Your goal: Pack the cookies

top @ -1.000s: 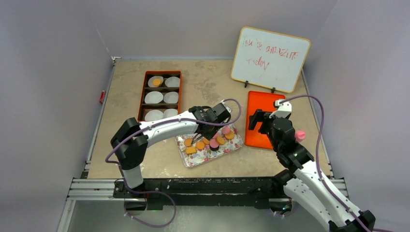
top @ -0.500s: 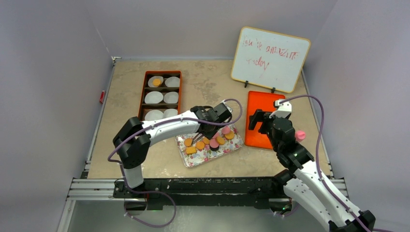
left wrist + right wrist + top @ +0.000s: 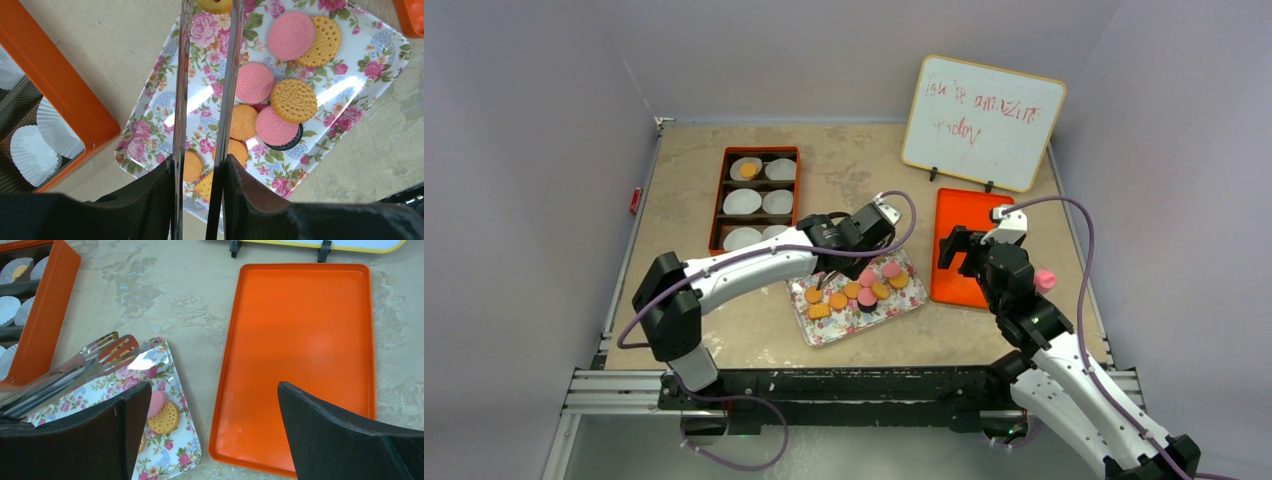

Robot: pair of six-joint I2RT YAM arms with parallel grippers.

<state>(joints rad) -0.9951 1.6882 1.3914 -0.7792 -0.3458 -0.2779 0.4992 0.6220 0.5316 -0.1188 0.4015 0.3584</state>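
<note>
Tongs [image 3: 231, 90] run off the top edge; dark cookie [image 3: 292, 144] mostly covered.

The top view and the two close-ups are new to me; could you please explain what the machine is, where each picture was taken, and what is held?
The machine is a left arm and a right arm, bolted at the near edge of a table. The top view looks down from above and behind them. Each close-up comes from a camera on one arm's wrist. On the table are a floral tray of cookies, a box of paper cups with one cookie in a cup, an orange tray and a whiteboard. The left tool grips tongs above the floral tray. The right tool is open and empty over the orange tray.
</note>
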